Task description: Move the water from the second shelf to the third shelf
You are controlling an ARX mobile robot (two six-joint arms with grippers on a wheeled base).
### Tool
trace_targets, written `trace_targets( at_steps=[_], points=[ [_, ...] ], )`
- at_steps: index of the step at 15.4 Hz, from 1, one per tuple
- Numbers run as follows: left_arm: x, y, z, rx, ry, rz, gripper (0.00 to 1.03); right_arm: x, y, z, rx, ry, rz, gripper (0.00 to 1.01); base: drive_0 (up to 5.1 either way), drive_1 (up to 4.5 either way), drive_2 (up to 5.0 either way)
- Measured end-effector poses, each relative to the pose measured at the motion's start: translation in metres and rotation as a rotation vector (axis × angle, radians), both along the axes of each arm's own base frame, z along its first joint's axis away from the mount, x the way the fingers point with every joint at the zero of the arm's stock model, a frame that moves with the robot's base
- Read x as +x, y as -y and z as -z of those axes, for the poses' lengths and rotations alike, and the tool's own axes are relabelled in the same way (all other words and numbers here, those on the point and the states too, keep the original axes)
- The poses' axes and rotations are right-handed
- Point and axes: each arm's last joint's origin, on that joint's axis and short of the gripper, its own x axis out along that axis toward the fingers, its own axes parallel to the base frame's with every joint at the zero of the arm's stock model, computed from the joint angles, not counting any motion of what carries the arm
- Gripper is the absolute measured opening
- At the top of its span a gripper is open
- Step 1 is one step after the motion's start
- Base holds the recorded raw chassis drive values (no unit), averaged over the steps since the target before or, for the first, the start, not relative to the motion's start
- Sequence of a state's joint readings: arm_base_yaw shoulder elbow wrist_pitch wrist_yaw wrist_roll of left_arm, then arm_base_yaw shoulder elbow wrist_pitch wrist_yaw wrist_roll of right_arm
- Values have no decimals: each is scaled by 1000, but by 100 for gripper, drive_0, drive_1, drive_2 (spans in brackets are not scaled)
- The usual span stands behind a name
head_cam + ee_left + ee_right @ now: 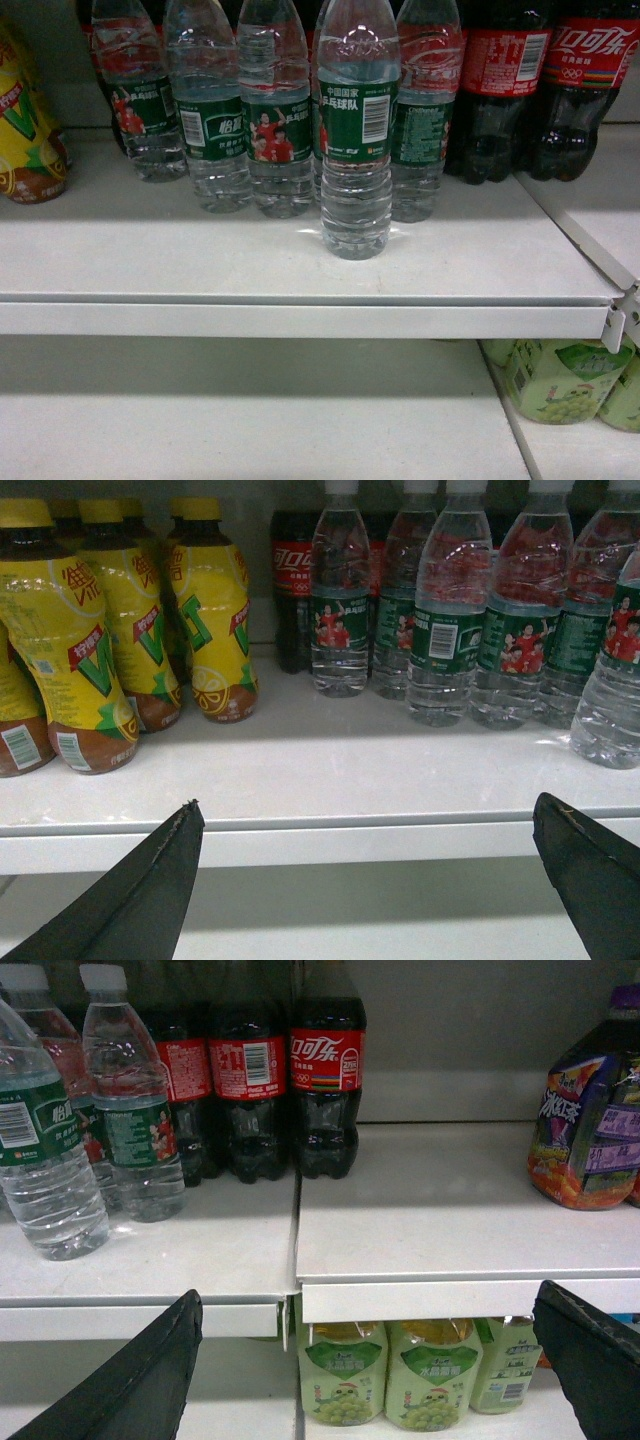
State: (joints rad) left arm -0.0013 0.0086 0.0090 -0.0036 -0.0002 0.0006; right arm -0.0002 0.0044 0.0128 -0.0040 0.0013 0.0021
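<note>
Clear ribbed plastic, the water [356, 130] stands at the front of the upper shelf [300, 318], ahead of its neighbours [280, 120]. Both the left gripper [370, 880] and right gripper [370, 1360] hang spread, empty. A careless reach could topple that crowded row.

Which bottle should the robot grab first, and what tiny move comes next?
Probably ease one open gripper, likely the left gripper, forward toward the front water bottle. That bottle stands alone ahead of the other water bottles, nearest the shelf edge, and both grippers are open, empty and short of the shelf.
</note>
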Motion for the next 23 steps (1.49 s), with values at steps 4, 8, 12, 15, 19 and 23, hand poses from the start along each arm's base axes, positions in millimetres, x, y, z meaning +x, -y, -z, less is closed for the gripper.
trace_targets(
  at_steps=[4, 8, 12, 15, 19, 23],
  points=[
    [0, 0, 0, 0, 0, 0, 98, 0, 0, 0, 0, 0, 0, 98, 0, 0, 0],
    [0, 0, 0, 0, 0, 0, 98, 0, 0, 0, 0, 0, 0, 98, 0, 0, 0],
    [0, 0, 0, 0, 0, 0, 98, 0, 0, 0, 0, 0, 0, 98, 0, 0, 0],
    [0, 0, 0, 0, 0, 0, 98, 0, 0, 0, 0, 0, 0, 98, 0, 0, 0],
    [0, 0, 0, 0, 0, 0, 98, 0, 0, 0, 0, 0, 0, 98, 0, 0, 0],
    [0, 0, 0, 0, 0, 0, 98, 12, 8, -14, 145, -166, -75, 98, 0, 0, 0]
  ],
)
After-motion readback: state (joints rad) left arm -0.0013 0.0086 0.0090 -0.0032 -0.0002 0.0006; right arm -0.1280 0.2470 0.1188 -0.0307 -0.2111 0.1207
